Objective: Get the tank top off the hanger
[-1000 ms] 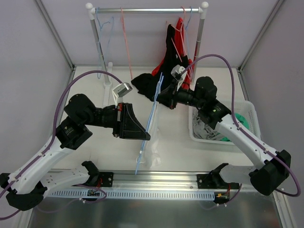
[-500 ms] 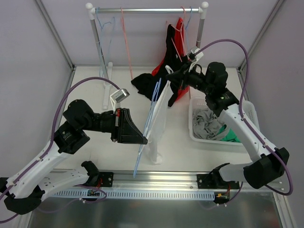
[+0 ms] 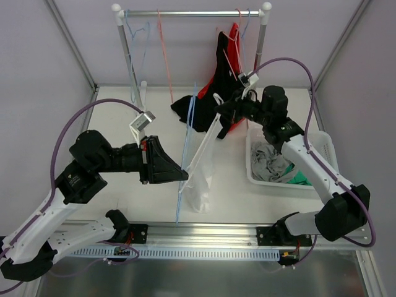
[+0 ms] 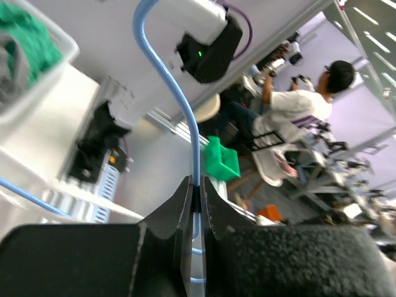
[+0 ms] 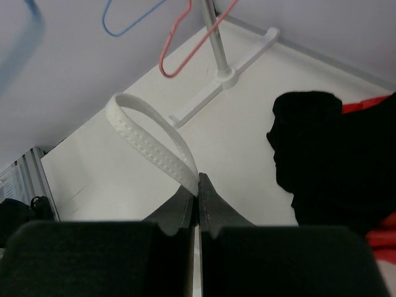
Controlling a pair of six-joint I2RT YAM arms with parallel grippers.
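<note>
tank top hangs between hanger leftward and basket rightward.

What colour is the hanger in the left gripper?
Light blue; the hanger shows best in the left wrist view.

**Soft knit, slick blue, grainy black**

The tank top strap is white ribbed cloth, matt. The hanger looks like smooth, glossy blue plastic. My left fingers are matt black with a grainy backing. The rack rail is shiny metal.
</note>
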